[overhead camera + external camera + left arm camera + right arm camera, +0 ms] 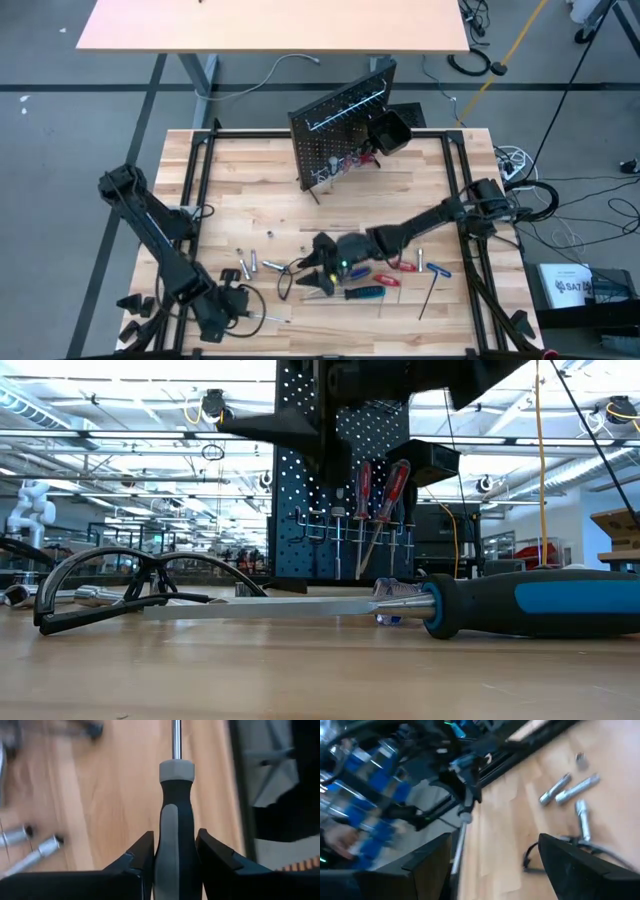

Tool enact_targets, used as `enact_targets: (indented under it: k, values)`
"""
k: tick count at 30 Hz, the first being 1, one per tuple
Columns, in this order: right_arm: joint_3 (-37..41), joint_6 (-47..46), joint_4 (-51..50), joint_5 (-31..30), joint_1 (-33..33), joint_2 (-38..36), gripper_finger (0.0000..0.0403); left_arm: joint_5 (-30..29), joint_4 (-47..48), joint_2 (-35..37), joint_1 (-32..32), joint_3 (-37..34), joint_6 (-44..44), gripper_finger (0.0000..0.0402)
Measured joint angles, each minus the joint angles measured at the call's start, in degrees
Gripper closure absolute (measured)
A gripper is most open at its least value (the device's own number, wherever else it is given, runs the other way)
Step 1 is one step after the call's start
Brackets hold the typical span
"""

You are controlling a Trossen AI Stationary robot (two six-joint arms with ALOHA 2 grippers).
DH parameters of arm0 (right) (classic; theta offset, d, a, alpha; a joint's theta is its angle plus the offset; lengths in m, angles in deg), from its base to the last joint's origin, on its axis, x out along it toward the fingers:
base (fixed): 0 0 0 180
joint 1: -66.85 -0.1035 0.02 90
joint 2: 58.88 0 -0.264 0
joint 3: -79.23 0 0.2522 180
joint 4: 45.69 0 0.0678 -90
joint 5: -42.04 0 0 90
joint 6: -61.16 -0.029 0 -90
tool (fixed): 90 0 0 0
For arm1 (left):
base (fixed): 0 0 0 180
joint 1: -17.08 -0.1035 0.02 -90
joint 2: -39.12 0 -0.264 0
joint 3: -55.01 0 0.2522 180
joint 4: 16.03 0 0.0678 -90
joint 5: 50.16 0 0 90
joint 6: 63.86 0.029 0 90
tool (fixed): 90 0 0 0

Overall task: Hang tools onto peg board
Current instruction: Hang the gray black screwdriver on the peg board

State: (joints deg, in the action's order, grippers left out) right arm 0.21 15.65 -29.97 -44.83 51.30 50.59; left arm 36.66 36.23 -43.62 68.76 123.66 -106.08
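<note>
Lower left of the high view: the left tool (172,865) grips a black-and-grey screwdriver (175,827) by its moulded handle — rigid, light, rubbery enough not to slip — near the desk (250,190) edge. The right tool (322,268) hovers spread wide over loose screwdrivers at centre. The peg board (335,135) stands upright at upper centre — two red-handled drivers (385,490) already hung.

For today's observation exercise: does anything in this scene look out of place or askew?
Yes. The peg board stands skewed to the table's edges, and most tools lie scattered across the tabletop instead of hanging. The left tool grips a black-and-grey screwdriver by its handle.
</note>
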Motion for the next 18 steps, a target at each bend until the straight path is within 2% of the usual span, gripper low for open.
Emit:
enact_targets:
  k: [4,8,13,18]
  values:
    - [0.0,-4.9,0.8,7.8,2.5,0.0,0.0115,4.1,-0.1,0.3,-5.6,3.1,8.4,0.0285]
    - [0.0,-6.4,1.4,11.9,3.2,-0.1,0.0115,5.0,-0.2,0.3,-10.3,5.8,17.8,0.0285]
    - [0.0,-8.3,3.9,12.4,2.7,-0.1,0.0115,3.6,-0.4,0.3,-14.8,9.0,29.2,0.0285]
    - [0.0,-13.0,6.1,12.3,2.0,-0.1,0.0115,-2.1,0.0,0.3,-18.0,10.4,38.4,0.0285]
